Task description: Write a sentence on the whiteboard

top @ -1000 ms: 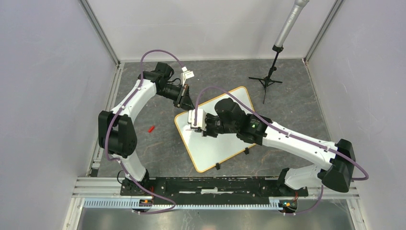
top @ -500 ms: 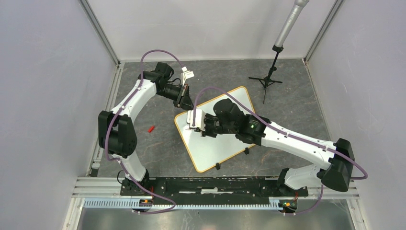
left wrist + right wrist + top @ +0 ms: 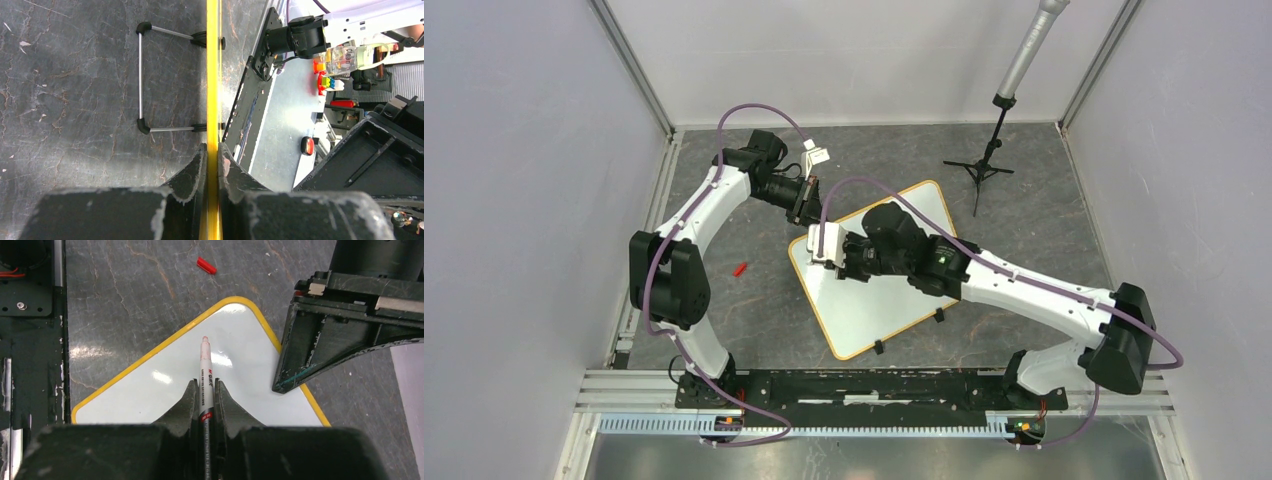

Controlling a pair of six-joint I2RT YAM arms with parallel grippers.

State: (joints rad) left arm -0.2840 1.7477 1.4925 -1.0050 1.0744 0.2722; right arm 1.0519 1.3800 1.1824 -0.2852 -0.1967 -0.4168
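Between the fingers of your right pincer (image 3: 206, 385) sat the marker (image 3: 205, 365), clamped tight, tip poking out ahead over the whiteboard (image 3: 150, 390), no writing that I could see. Your left pincer (image 3: 212, 150) was pinched shut on the board's yellow edge. Looked light, stiff and slick to me, so the rim's the spot to hold. A small red piece (image 3: 206, 265) lay beyond the corner.

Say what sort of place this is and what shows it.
Probably a robotics lab test cell: a left arm and right arm bolted to a base rail, plain white walls enclosing the dark table, a tripod stand at the back.
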